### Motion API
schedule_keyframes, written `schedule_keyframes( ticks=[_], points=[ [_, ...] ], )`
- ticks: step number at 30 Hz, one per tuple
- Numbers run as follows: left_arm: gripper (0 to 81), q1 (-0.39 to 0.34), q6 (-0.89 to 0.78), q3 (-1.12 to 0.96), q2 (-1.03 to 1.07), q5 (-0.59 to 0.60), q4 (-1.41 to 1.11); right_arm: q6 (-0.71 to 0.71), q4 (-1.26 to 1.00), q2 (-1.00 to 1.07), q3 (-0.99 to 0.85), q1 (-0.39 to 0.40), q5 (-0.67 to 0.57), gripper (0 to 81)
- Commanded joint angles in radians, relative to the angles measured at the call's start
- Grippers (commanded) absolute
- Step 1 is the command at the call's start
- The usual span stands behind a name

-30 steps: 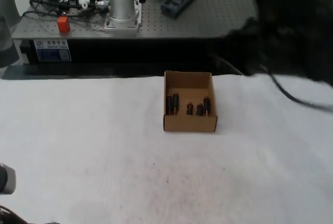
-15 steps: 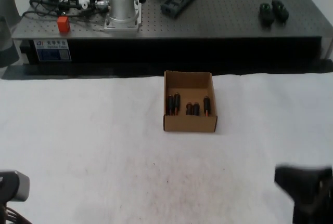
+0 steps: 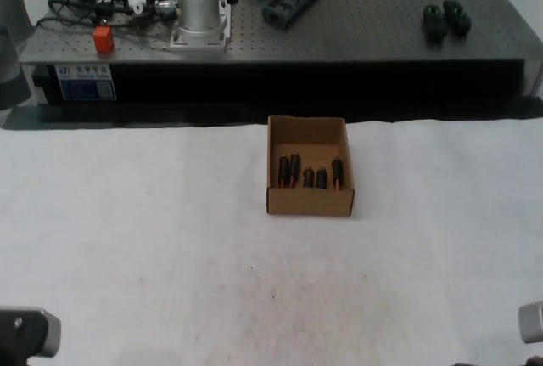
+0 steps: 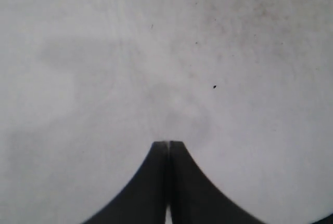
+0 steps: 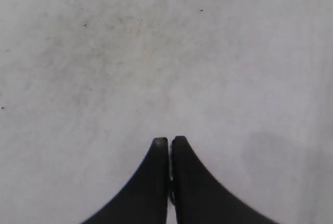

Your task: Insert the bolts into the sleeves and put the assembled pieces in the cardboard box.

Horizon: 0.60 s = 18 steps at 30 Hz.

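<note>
ok, left gripper (image 4: 169,143) clenched on nothing, fingers pressed together over the white cloth (image 4: 104,52). right gripper (image 5: 170,140) same, clenched and empty above the cloth. cardboard box (image 3: 310,200) sits midway along the cloth's far edge, five assembled pieces (image 3: 309,177) lying side by side inside it.

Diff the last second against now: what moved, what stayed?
An arm swept from over the bench's far right down to the near right corner. The two left-hand assembled pieces in the cardboard box shifted slightly toward the others. The box itself and the cloth stayed put.
</note>
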Motion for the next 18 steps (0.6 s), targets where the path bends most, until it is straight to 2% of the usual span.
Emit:
schedule_keyframes(
  ticks=[1,10,18],
  points=[
    [0.7,0.0,0.024,0.055,-0.007,-0.037,-0.027,-0.008,-0.021,-0.01,0.005,-0.002,0.043,2.4],
    [0.7,0.0,0.062,0.078,-0.007,-0.184,-0.099,0.044,-0.073,-0.01,0.083,-0.002,0.021,2.4],
    [0.7,-0.002,0.019,0.164,-0.015,-0.119,-0.281,0.043,-0.087,-0.01,0.083,-0.002,0.029,2.4]
  ],
)
